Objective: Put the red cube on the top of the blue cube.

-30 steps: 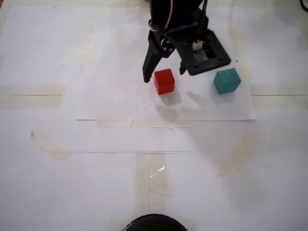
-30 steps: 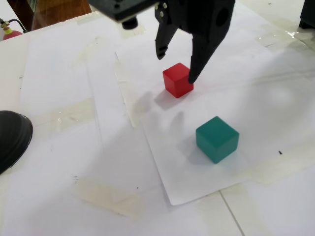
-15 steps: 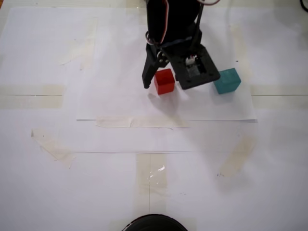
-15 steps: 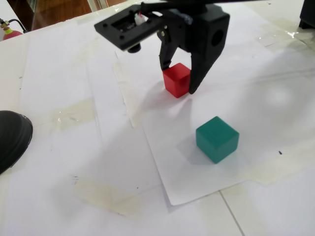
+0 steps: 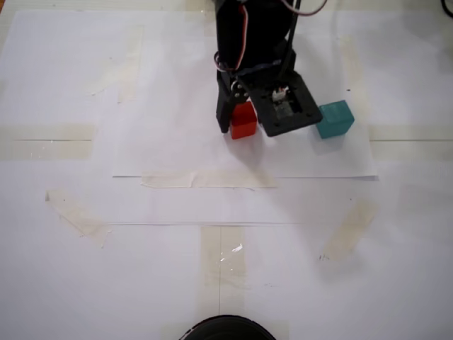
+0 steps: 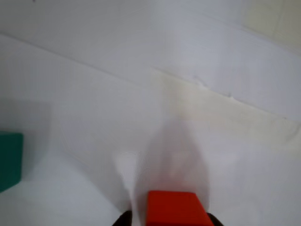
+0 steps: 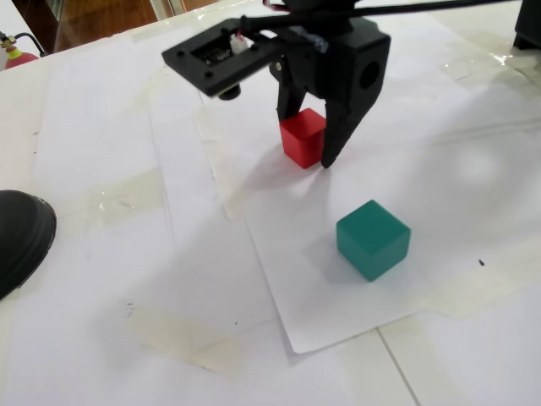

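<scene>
The red cube [image 5: 243, 122] sits between my black gripper's [image 5: 245, 130] two fingers, low at the white paper; I cannot tell whether it rests on the paper or hangs just above it. The jaws look closed against its sides in a fixed view [image 7: 304, 145]. In the wrist view the red cube [image 6: 175, 209] fills the bottom edge between the fingertips [image 6: 123, 220]. The teal blue cube [image 5: 334, 118] stands on the paper to the right of the gripper, apart from it. It is nearer the camera in the other fixed view [image 7: 373, 238] and at the left edge in the wrist view [image 6: 9, 160].
White paper sheets [image 5: 177, 85] held down with tape strips [image 5: 205, 179] cover the table. A black rounded object [image 5: 226, 330] lies at the near edge and shows at the left in the other fixed view [image 7: 17, 237]. The arm's body [image 5: 255, 42] rises behind the cubes.
</scene>
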`<state>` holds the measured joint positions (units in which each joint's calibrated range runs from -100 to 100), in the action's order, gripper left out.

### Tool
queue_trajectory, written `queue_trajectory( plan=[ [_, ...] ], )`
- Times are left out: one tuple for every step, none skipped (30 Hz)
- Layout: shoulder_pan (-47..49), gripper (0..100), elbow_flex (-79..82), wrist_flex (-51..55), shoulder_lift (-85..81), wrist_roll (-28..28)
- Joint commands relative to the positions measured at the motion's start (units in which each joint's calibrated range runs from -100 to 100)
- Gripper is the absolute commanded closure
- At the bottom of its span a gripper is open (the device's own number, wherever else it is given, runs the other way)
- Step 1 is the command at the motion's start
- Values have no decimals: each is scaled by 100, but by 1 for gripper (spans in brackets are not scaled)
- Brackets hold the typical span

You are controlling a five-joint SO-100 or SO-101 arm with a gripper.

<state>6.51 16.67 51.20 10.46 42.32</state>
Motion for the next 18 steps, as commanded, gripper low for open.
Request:
queue_trajectory(
  plan=[
    [-106,84,-2,-45,-110,-29],
    [-106,85,-2,-36,-119,-34],
    [-113,85,-2,-28,-127,-49],
    [-121,85,-2,-12,-136,-54],
    [-136,86,-2,13,-136,-59],
    [-143,86,-2,21,-144,-68],
    [-143,86,-2,29,-161,-78],
    [-159,87,-2,53,-170,-83],
    [-159,88,-2,70,-187,-93],
    [-166,88,-11,94,-196,-107],
    [-174,88,-38,135,-213,-117],
    [-181,88,-65,184,-239,-127],
    [-181,88,-74,225,-264,-137],
    [-181,88,-92,273,-299,-147],
    [-189,88,-120,331,-350,-156],
    [-189,88,-147,420,-410,-161],
    [-189,88,-183,510,-462,-161],
    [-189,88,-228,632,-531,-156]
  ],
)
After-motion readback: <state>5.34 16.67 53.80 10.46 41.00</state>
